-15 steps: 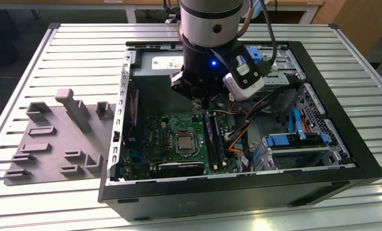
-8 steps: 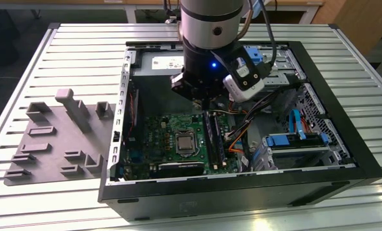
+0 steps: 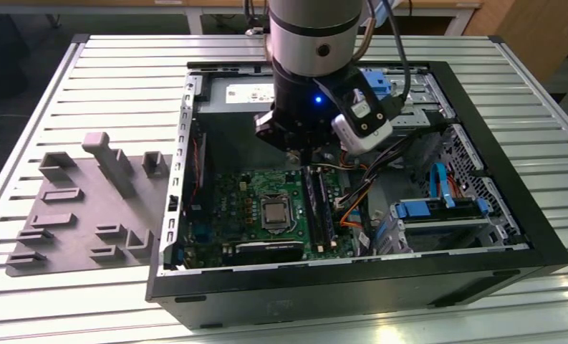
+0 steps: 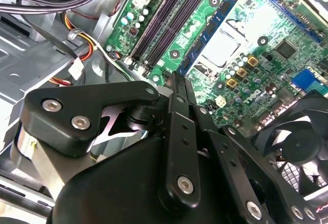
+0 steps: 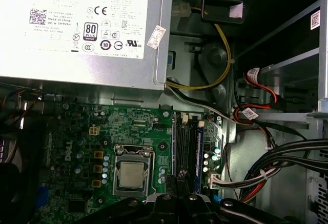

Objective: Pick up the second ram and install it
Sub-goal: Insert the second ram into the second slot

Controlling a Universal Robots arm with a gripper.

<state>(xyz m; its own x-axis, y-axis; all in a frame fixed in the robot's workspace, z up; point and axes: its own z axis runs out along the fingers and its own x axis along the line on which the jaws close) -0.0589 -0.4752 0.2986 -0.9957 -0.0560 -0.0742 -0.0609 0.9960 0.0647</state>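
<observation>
- Pincer is inside the open PC case, pointing down at the motherboard. Its fingers are drawn together with no gap showing and the second ram clamped between them.
- Fingertips are low over the near end of the long memory slots; can't tell if they touch.
- The second ram looks to be the dark stick held on edge in the fingertips, above the slots.
- A bluish stick stands in a parallel slot just beside it, on the side away from the CPU.
- CPU sits uncovered in its socket, close beside the pincer on the other side of the slots.
- A black fan is near the pincer's body, past the socket.
- Bundled cables lie on the slot side of the pincer, beyond the bluish stick.
- Grey power-supply box is beyond the far end of the slots, well ahead of the pincer.
- The case lies on a slatted metal desk.
- A grey fixture plate with raised blocks lies on the desk outside the case, well apart from the pincer, on the exterior view's left.
</observation>
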